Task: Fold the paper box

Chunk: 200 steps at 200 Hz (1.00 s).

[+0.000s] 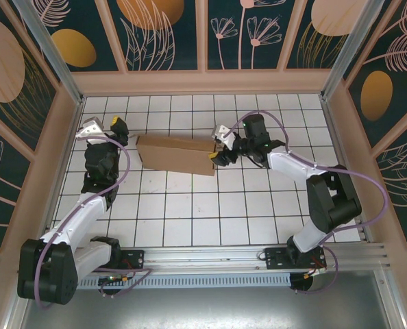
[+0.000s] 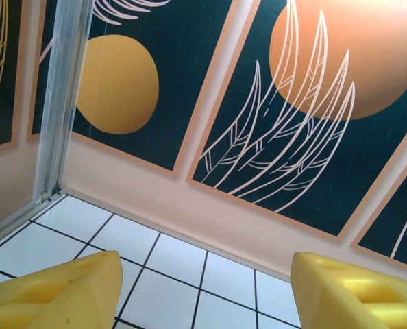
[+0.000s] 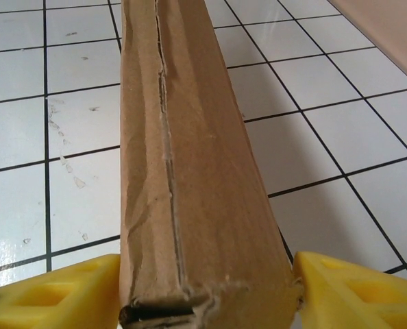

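The paper box (image 1: 176,155) is a brown corrugated cardboard piece folded into a long narrow block lying on the white tiled floor, slightly left of centre. In the right wrist view the paper box (image 3: 190,137) runs away from the camera, with a torn crease along its top. My right gripper (image 1: 217,145) is at the box's right end. There the right gripper (image 3: 203,295) has one yellow finger against each side of the cardboard. Left of the box's other end and apart from it, my left gripper (image 1: 104,125) is open. In its own view the left gripper (image 2: 203,295) holds nothing and faces the back wall.
Patterned walls with pink trim (image 1: 203,81) enclose the tiled floor (image 1: 210,205) on three sides. A metal corner post (image 2: 59,103) stands close to the left gripper. Bare tiles lie between the box and the arm bases at the near edge.
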Tool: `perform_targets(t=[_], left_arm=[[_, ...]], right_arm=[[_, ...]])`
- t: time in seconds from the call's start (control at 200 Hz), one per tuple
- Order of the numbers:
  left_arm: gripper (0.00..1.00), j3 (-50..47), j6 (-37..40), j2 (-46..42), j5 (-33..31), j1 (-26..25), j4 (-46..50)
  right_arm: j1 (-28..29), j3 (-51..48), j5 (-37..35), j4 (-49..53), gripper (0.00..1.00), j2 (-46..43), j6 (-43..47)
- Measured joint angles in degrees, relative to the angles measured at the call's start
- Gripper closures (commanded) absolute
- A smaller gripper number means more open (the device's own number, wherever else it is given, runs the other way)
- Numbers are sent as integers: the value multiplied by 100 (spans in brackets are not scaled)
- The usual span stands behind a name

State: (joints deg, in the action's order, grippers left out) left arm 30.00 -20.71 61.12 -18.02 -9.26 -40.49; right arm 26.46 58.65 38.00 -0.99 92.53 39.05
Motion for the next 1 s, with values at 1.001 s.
perform_targets(t=[1.001], left_arm=[[31, 420, -343, 605, 243, 0, -2]], right_arm=[[-1246, 2199, 1095, 2546, 45, 1362, 2568]])
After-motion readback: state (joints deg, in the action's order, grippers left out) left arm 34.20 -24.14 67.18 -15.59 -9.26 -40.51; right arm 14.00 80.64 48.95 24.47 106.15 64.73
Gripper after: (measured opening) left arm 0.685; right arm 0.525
